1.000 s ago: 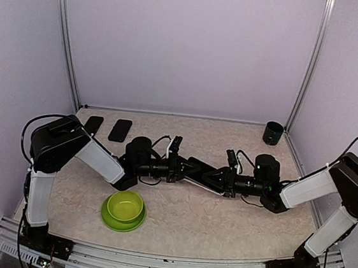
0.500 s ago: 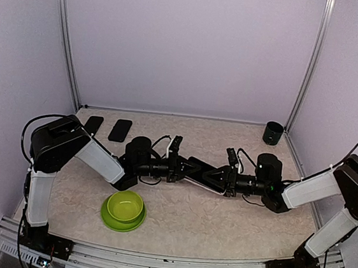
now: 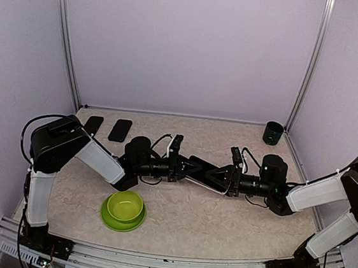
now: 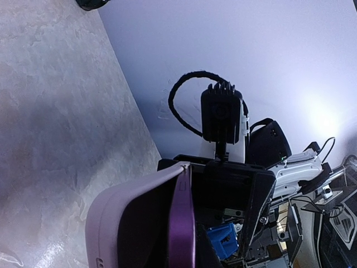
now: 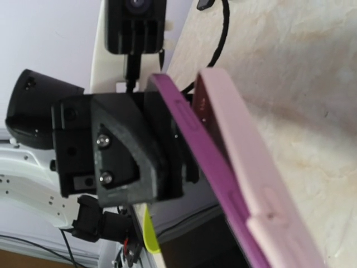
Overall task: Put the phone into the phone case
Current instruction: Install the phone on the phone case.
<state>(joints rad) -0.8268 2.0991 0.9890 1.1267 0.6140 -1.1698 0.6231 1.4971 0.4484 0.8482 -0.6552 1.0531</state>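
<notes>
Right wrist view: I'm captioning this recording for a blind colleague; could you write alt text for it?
Seen edge-on, a purple phone and a pink case run diagonally across the frame, side by side, with the left gripper shut on the phone. A marbled table lies behind them.

In the right wrist view the phone (image 5: 192, 139) and phone case (image 5: 245, 167) run off the bottom edge; from above a dark face with a pale edge shows between left gripper (image 3: 191, 169) and right gripper (image 3: 218, 176). 2 dark slabs (image 3: 120, 130) at the table's (image 3: 221, 221) far left corner are too small to identify.
</notes>
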